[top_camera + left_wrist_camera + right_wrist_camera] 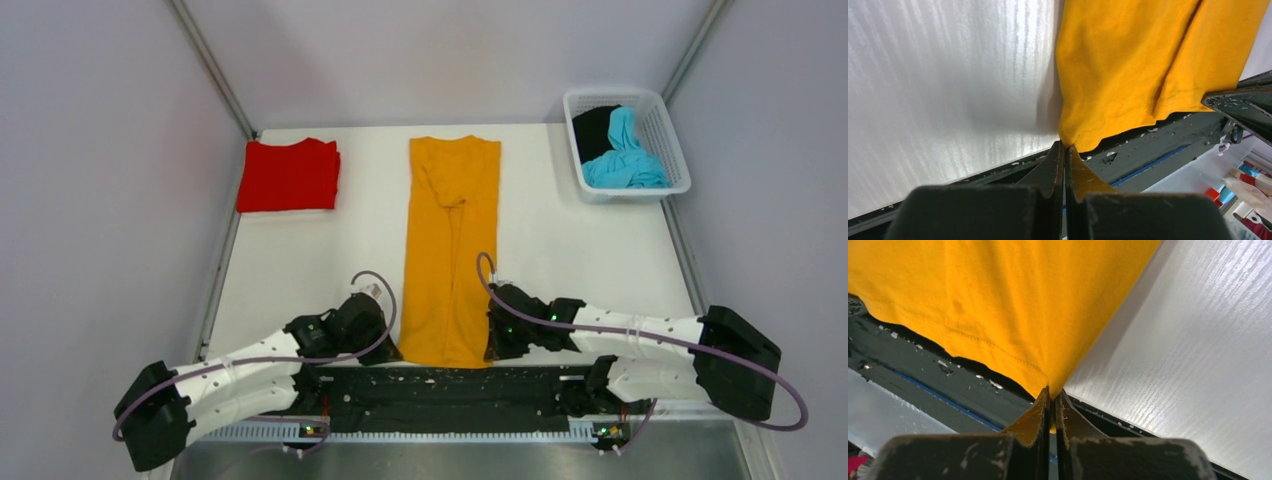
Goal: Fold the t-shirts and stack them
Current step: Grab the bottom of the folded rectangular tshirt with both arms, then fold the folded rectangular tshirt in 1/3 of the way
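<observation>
The left arm (pixel 240 375) is stretching forward and inward from its base, lying low, and the right arm (pixel 630 335) is mirroring it from the other side. The left gripper (pixel 1064 146) is pinching the near left corner of the orange tee (pixel 1128 60), its jaws pressed together. The right gripper (pixel 1052 390) is pinching the near right corner, its jaws likewise closed tight on the cloth.

The orange-yellow t-shirt (pixel 452 250) lies in the middle of the tabletop (pixel 570 250), folded into a long thin strip going from near to far. Its near corners are pinched, one in the left tool (pixel 1064 146) and one in the right tool (pixel 1050 391). The red t-shirt (pixel 289 176) sits neatly folded at the far left. The cyan-blue t-shirt (pixel 625 160) and the black t-shirt (pixel 594 130) lie bunched up in the basket (pixel 682 160) at the far right.
</observation>
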Robot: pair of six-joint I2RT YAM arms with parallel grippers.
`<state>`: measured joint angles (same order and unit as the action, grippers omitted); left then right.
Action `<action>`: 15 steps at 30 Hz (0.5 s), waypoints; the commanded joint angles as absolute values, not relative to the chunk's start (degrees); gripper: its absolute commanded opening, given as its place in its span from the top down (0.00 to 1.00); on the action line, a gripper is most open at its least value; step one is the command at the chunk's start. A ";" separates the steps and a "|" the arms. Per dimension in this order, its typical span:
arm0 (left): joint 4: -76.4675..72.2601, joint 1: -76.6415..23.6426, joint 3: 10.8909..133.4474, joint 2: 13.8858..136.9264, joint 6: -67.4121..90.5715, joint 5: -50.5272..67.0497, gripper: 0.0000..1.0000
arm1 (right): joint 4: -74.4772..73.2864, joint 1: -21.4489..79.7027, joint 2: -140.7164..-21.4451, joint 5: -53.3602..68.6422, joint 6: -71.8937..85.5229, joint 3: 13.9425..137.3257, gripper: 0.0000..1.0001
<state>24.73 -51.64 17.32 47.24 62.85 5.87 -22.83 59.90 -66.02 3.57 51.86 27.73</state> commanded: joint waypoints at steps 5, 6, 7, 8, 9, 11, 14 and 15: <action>20.44 -52.65 23.43 44.21 62.67 5.82 1.00 | -24.96 60.70 -62.08 1.64 51.13 32.03 1.00; 20.17 -52.65 24.61 44.44 61.75 4.78 1.00 | -26.37 60.23 -62.02 0.40 50.76 33.57 1.00; 19.44 -52.65 25.67 44.98 60.73 3.31 1.00 | -27.43 59.58 -62.04 -0.96 50.31 34.89 1.00; 18.02 -52.65 26.62 45.86 59.89 1.68 1.00 | -27.74 58.70 -62.03 -1.53 49.51 36.09 1.00; 15.99 -52.57 27.35 47.15 58.64 0.64 1.00 | -27.80 57.57 -62.09 -1.60 48.80 37.33 1.00; 12.93 -51.80 30.31 51.31 54.79 -2.63 1.00 | -27.84 54.96 -62.50 -1.56 46.79 39.55 1.00; 13.06 -49.02 37.11 58.53 51.13 -4.52 1.00 | -27.64 50.20 -64.06 -1.22 43.62 42.87 1.00; 13.38 -48.05 39.30 60.85 49.74 -5.08 1.00 | -27.28 48.85 -64.81 -1.06 42.54 44.10 1.00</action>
